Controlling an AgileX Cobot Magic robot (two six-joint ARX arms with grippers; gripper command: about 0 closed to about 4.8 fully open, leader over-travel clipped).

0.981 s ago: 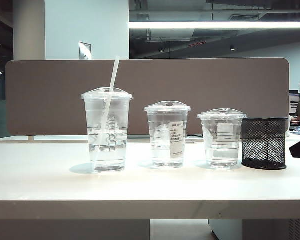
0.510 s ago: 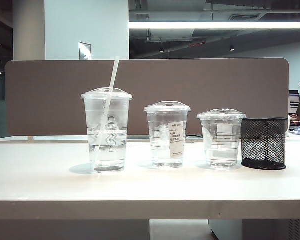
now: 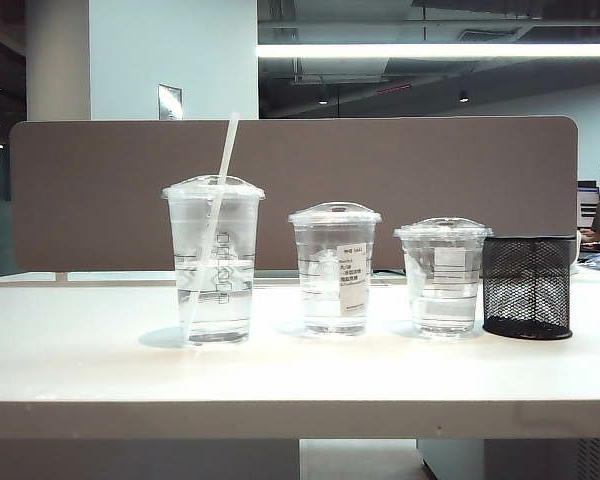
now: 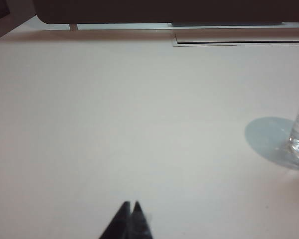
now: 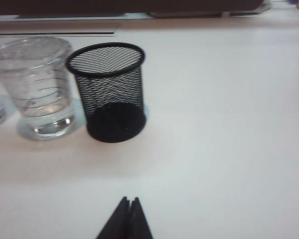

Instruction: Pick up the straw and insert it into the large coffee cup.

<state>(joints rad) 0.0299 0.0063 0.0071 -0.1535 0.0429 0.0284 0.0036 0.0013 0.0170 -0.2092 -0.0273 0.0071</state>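
1. I see the straw standing slanted through the domed lid of the large coffee cup, its lower end in the water, so I judge the insertion done
2. The other two cups sit apart to its right, beside the mesh holder (empty, as the right wrist view shows)
3. My left gripper hangs over bare table, tips pressed together, holding nothing
4. My right gripper is likewise closed and empty, short of the holder

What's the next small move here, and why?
Probably none: hold both arms back. The straw already stands through the lid of the large coffee cup, and the left gripper and right gripper are shut, empty, over bare table.
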